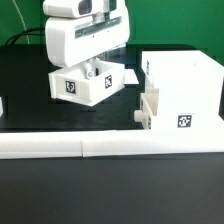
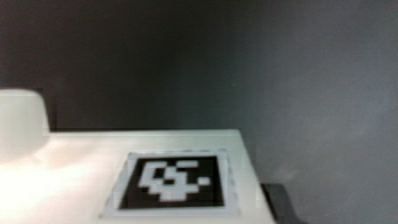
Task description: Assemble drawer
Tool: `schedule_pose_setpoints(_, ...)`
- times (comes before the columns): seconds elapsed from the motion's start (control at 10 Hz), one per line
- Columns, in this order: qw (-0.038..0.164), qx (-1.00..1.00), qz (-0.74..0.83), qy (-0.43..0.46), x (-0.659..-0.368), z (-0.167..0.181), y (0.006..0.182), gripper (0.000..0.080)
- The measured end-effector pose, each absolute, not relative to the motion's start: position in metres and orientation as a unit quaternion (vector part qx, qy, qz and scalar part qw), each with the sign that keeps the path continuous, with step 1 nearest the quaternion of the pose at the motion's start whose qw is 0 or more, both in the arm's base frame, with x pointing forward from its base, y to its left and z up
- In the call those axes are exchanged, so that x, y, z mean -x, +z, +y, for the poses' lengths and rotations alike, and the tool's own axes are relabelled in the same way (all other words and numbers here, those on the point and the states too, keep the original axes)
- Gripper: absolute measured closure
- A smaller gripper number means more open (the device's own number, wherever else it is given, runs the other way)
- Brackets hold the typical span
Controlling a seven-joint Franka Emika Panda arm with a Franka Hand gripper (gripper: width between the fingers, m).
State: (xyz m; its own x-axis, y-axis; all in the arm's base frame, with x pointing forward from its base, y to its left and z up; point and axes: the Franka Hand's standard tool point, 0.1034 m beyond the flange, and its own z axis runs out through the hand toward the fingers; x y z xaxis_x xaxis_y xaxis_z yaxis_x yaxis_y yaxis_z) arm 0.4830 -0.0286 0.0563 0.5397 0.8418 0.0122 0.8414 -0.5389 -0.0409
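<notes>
Item: small tray (image 1: 83, 84), tilted beneath the gripper (image 1: 96, 67), probably angled for sliding into the casing (image 1: 182, 88). Fingers clamp it by its wall.

Black table (image 1: 110, 195), green backdrop (image 1: 182, 24)

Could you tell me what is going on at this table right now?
The robot arm's white gripper sits over a small white open-top plastic tray with black-and-white square tags; its fingers grip it by its wall. The tall white boxy casing stands apart at the exterior view's right, with what looks like a second tray at its side toward the gripper. A long low white wall lies in front.
</notes>
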Motion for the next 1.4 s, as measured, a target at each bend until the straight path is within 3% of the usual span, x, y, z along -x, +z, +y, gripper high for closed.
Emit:
schedule_pose_setpoints(0.3, 0.018, 0.824, -0.566, 0.005, -0.483, -0.031, 0.056, 0.0757)
schedule_pose_setpoints(0.7, 0.0, 0.737, -0.676, 0.009, -0.505, -0.031, 0.061, 0.0757)
schedule_pose_setpoints(1.1, -0.001, 0.73, -0.683, 0.008, -0.508, -0.032, 0.061, 0.0757)
schedule_pose_setpoints(1.4, -0.007, 0.721, -0.693, 0.001, -0.53, -0.026, 0.061, 0.0757)
